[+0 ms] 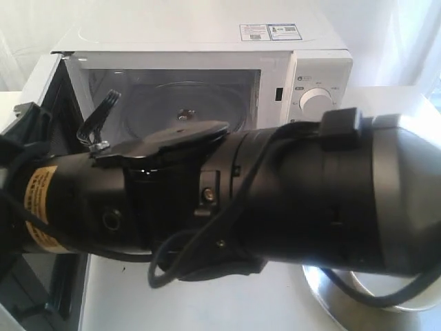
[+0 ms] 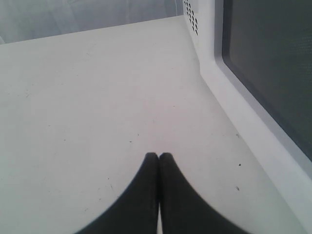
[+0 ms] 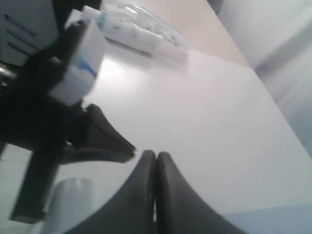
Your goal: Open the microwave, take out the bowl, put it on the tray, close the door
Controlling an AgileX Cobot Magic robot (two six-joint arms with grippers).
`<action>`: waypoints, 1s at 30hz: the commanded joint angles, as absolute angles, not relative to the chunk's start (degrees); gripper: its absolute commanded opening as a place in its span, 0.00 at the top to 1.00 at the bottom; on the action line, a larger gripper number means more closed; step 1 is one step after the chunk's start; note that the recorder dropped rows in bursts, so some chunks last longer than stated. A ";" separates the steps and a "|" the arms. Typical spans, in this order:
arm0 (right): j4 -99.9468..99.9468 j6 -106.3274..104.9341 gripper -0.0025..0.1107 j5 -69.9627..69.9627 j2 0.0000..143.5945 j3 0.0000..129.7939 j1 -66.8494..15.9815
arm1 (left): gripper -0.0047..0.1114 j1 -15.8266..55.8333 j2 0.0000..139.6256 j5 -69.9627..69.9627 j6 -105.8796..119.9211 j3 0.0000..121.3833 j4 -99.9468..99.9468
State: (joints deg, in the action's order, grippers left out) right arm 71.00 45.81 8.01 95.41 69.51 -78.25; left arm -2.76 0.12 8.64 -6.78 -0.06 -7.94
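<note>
Bright, washed-out light floods my exterior feed from the far side; the microwave point(image 1: 172, 31) nearly bleaches out on top. I see glare flaring on the tray point(image 1: 329, 295) rim. The black arm point(image 1: 289, 200) near the lens is soft, and the right wrist feed is blurred.

Tray point(image 1: 324, 293) shiny silver metal; microwave point(image 1: 172, 34) smooth white (faintly glossy); table point(image 2: 97, 97) matt white, lightly speckled.

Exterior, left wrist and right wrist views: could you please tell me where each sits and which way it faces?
Exterior: off the arms, facing the open microwave; a black arm crosses close in front.
Left wrist: on the left arm, looking past the shut left gripper at table and door.
Right wrist: looking past the shut right gripper across the table.
Shared: the door, in exterior and left wrist.
</note>
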 commanded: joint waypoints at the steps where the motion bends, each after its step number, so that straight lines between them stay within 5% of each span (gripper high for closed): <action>1: 71.92 42.84 0.98 -17.87 96.59 68.71 -78.25 | 0.96 -2.71 0.00 8.54 -7.15 0.00 -7.73; 11: 74.31 50.35 0.98 -69.96 96.12 68.63 -78.14 | 0.96 -2.71 0.00 8.54 -7.15 0.00 -7.73; 23: 74.76 54.27 0.98 -69.14 89.96 68.59 -78.26 | 0.96 -2.71 0.00 8.54 -7.15 0.00 -7.73; 30: 81.76 62.21 0.98 -53.11 81.10 63.86 -86.06 | 0.96 -2.71 0.00 8.54 -7.15 0.00 -7.73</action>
